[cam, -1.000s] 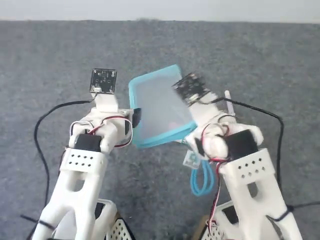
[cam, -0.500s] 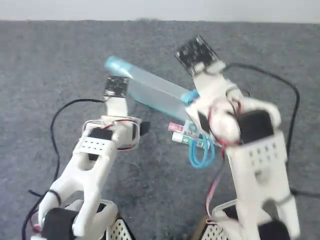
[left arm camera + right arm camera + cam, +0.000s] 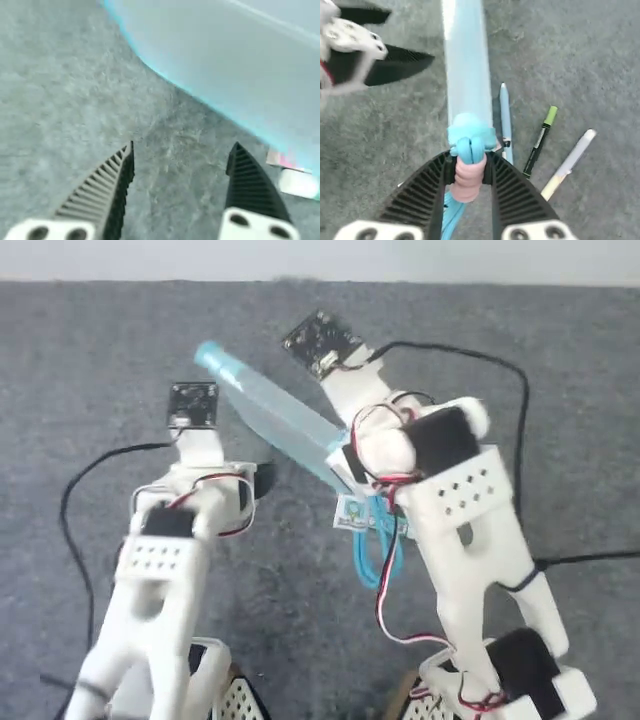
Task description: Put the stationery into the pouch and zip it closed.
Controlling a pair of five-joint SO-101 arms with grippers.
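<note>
A translucent pouch (image 3: pixel 265 405) with turquoise edging hangs lifted off the grey carpet, seen edge-on. My right gripper (image 3: pixel 467 160) is shut on the pouch (image 3: pixel 466 75) at its end, where a blue cord and a pink piece bunch between the fingers. Below it lie a light blue pen (image 3: pixel 506 125), a green-capped black pen (image 3: pixel 540 140) and a pale pen (image 3: pixel 570 162). My left gripper (image 3: pixel 180 170) stands open just above the carpet, beside the pouch (image 3: pixel 225 65) and apart from it. From above, the left gripper (image 3: pixel 262 480) sits left of the right gripper (image 3: pixel 345 462).
A blue cord loop (image 3: pixel 375 550) and a small printed tag (image 3: pixel 352 512) dangle under the right arm. A pink and a white item (image 3: pixel 292 172) lie beyond the left gripper's finger. Black cables trail on the carpet (image 3: pixel 100 350) on both sides.
The right arm lifted the pouch from flat onto its edge and swung it left. The left gripper, which was at the pouch's edge, has barely moved.
</note>
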